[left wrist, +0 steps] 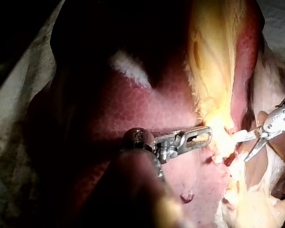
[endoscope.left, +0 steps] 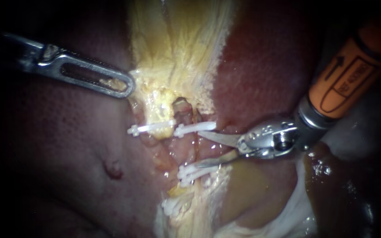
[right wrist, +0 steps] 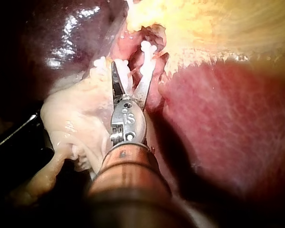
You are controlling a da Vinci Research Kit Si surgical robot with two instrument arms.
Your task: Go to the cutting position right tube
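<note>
My right instrument (endoscope.left: 201, 149) comes in from the upper right with two thin blades open. Their tips lie at the right edge of the right tube (endoscope.left: 185, 147), a pinkish strand. The blades sit between an upper white clip (endoscope.left: 195, 128) and lower white clips (endoscope.left: 192, 172). In the right wrist view the open blades (right wrist: 131, 71) point at the tube between the clips (right wrist: 147, 48). A second tube to the left carries another clip (endoscope.left: 151, 128). My left instrument (endoscope.left: 126, 86), with windowed jaws, is shut on yellow gallbladder tissue (endoscope.left: 173, 53) and also shows in the left wrist view (left wrist: 205, 137).
Dark red liver (endoscope.left: 265, 66) flanks the yellow tissue on both sides. A small red spot (endoscope.left: 113, 169) marks the liver at lower left. Pale fatty tissue (endoscope.left: 287, 211) lies under the right instrument's orange shaft (endoscope.left: 349, 75). More white clips (endoscope.left: 173, 205) sit lower down.
</note>
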